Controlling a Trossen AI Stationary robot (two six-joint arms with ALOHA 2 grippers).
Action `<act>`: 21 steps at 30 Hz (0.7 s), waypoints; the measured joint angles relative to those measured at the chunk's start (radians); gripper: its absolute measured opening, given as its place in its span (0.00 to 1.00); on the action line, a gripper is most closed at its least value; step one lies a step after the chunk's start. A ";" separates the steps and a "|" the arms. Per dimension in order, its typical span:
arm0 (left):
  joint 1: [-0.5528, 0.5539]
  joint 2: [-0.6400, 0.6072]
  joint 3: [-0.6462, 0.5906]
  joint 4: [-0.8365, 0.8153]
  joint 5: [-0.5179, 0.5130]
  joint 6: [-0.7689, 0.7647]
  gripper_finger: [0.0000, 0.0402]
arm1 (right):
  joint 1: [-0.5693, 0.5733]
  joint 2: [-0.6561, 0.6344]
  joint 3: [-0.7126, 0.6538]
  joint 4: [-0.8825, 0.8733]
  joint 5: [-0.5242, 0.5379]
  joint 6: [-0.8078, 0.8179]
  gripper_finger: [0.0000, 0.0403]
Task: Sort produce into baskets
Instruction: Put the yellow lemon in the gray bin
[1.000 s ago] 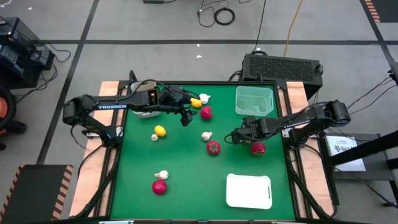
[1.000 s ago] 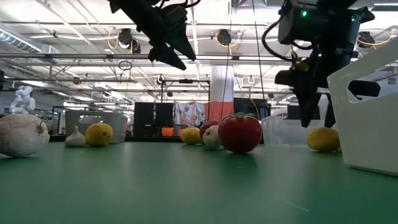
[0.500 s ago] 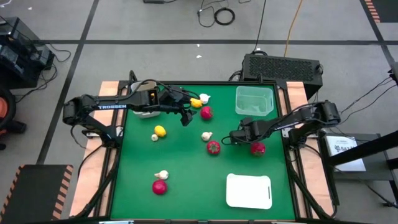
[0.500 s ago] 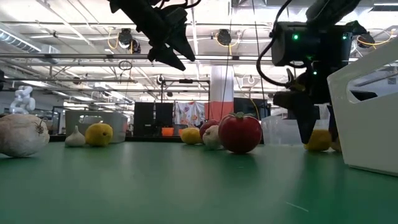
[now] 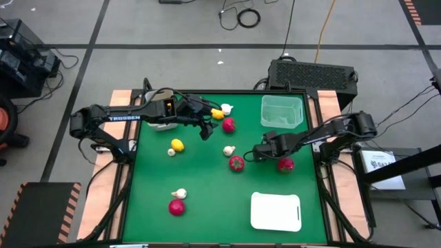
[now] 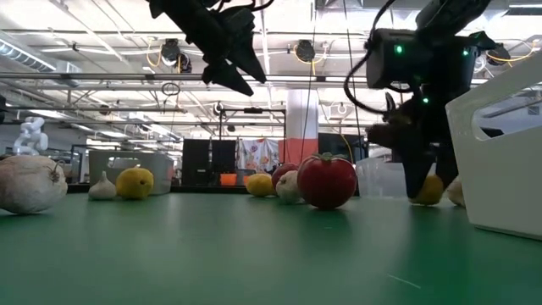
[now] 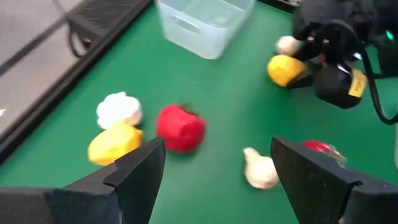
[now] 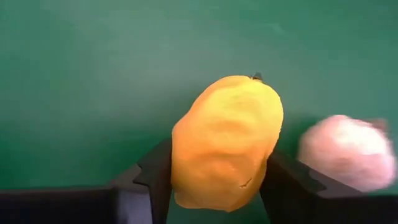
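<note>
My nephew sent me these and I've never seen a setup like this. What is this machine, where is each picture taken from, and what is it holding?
It is a robot with two dark arms at a green table, sorting toy produce into bins. One picture looks straight down, one looks level across the tabletop, and two come from cameras on the arms' wrists.

The left tool hangs open above the table's far side, holding nothing. The right tool is down at the table with its fingers on either side of a yellow lemon, closing on it; a pale bulb lies just beside.

Scattered about are more lemons, red fruits such as this one, and white garlic bulbs. A clear bin and a white tray stand at the right.
</note>
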 joint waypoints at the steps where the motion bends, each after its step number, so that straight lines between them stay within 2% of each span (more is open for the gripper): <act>1: 0.000 0.000 0.000 0.001 0.025 0.016 0.74 | 0.003 -0.008 0.009 0.013 -0.008 -0.021 0.43; 5: 0.000 0.000 0.000 0.006 0.137 0.076 0.74 | 0.014 -0.046 0.081 0.058 -0.021 -0.136 0.43; 11: -0.002 0.000 0.000 0.052 0.385 0.246 0.74 | 0.018 -0.125 0.216 0.137 -0.103 -0.425 0.45; 15: -0.034 0.001 0.000 0.183 0.419 0.369 0.74 | 0.018 -0.172 0.269 0.248 -0.259 -0.603 0.45; 18: -0.075 0.001 0.000 0.293 0.423 0.524 0.74 | 0.018 -0.208 0.277 0.351 -0.352 -0.644 0.45; 21: -0.122 0.001 0.000 0.365 0.424 0.693 0.74 | 0.016 -0.232 0.277 0.413 -0.394 -0.649 0.45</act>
